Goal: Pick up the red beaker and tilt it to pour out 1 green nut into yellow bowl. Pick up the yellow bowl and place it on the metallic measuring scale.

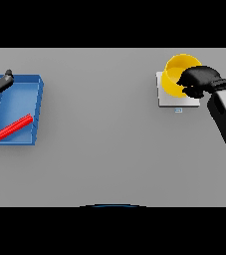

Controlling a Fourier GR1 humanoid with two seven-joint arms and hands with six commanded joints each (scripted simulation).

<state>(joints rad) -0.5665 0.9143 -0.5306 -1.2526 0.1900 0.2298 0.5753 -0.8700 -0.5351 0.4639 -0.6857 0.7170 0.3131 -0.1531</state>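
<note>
Sitting over the metallic measuring scale [170, 98] at the far right of the grey table [109, 149]: the yellow bowl [176, 72], tipped somewhat, with its open side turned toward the right hand [200, 80]. Curling around the bowl's right rim, that hand, fingers closed on the wall, with the white forearm reaching in from the right edge. Whether the bowl's base is already resting flat on the scale or hovering just above it: cannot tell. Nothing green showing inside the bowl from here, the hand covering part of the inside, so the pour cannot be confirmed. Lying on its side in the blue tray [32, 84] at the far left, well apart from the bowl: the red beaker [12, 127]. Showing at the tray's far left corner, the left hand [0, 84], idle, fingers too indistinct to read. Judging by the layout, the placing step appears to be nearing its end; remaining, probably, only settling the bowl level on the scale and letting go.
</note>
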